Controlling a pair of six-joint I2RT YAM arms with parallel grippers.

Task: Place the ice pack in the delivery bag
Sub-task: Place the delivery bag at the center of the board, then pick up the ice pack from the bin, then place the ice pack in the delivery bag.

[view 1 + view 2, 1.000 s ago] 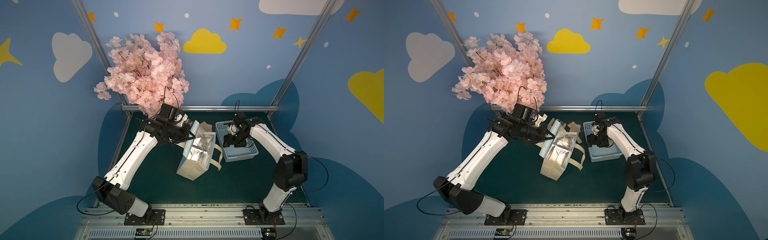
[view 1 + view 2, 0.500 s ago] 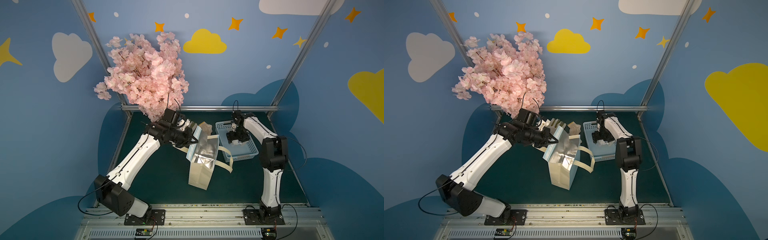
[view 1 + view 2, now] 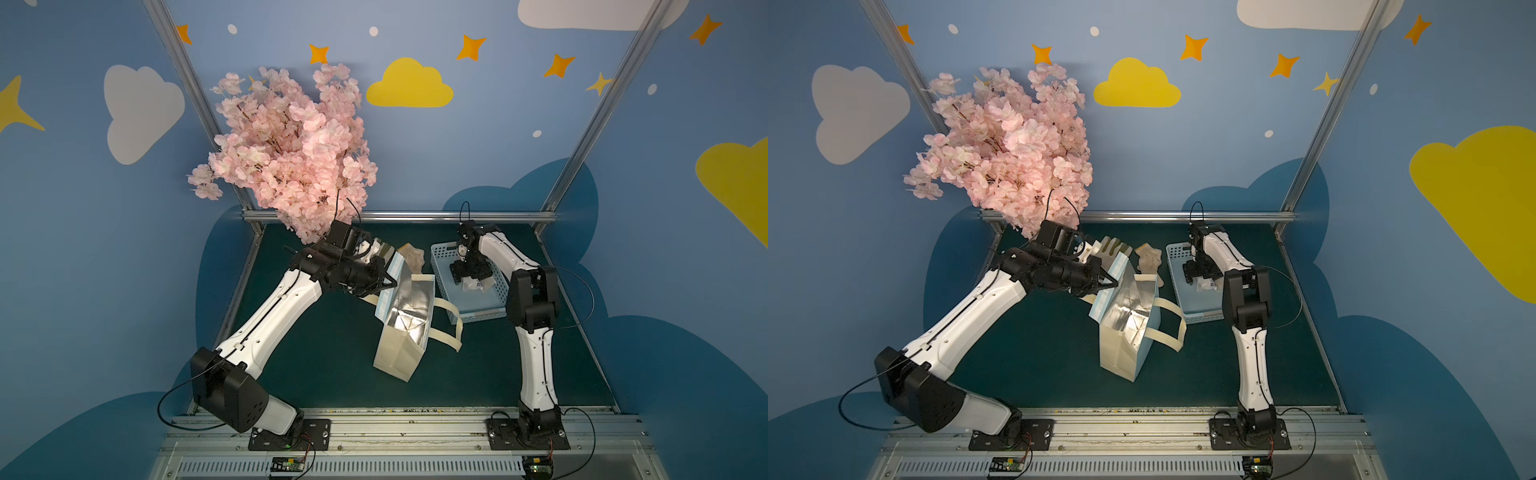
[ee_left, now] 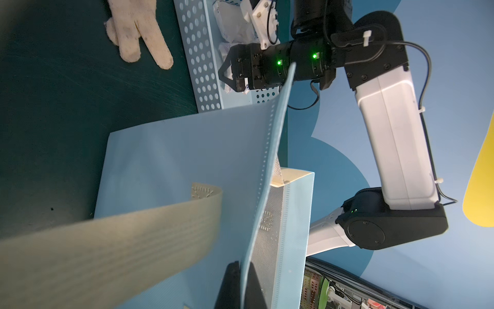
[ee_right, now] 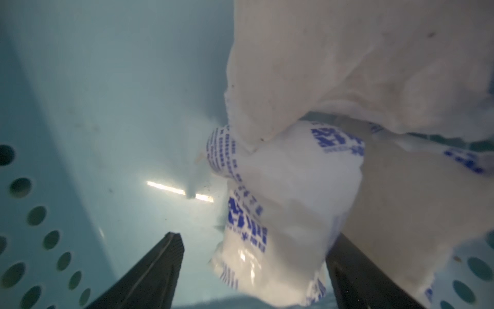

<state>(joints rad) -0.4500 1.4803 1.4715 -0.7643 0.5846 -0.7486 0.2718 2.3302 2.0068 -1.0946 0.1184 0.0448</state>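
The delivery bag (image 3: 405,320) (image 3: 1125,322) stands tilted on the green table, its foil-lined mouth open. My left gripper (image 3: 388,282) (image 3: 1111,283) (image 4: 242,283) is shut on the bag's light blue rim (image 4: 267,149) and holds that side up. The ice pack (image 5: 280,200) (image 3: 471,285) (image 3: 1207,285), white with blue print, lies in the light blue perforated basket (image 3: 478,311) (image 3: 1200,309) (image 4: 197,53), partly under another whitish plastic pack. My right gripper (image 5: 256,238) (image 3: 465,276) (image 3: 1196,276) is down in the basket, open, with the pack's near end between its fingers. One finger (image 5: 160,262) stands apart from the pack.
A beige glove (image 3: 411,257) (image 3: 1148,259) (image 4: 139,34) lies on the table between bag and basket, another (image 3: 1113,247) behind my left gripper. Pink blossom branches (image 3: 291,153) hang over the back left corner. The bag's cream handles (image 3: 446,328) lie toward the basket.
The left gripper has pulled the bag's rim rightward and the bag has swung more upright. The right arm has folded at the elbow, keeping its gripper in the basket at the ice pack.
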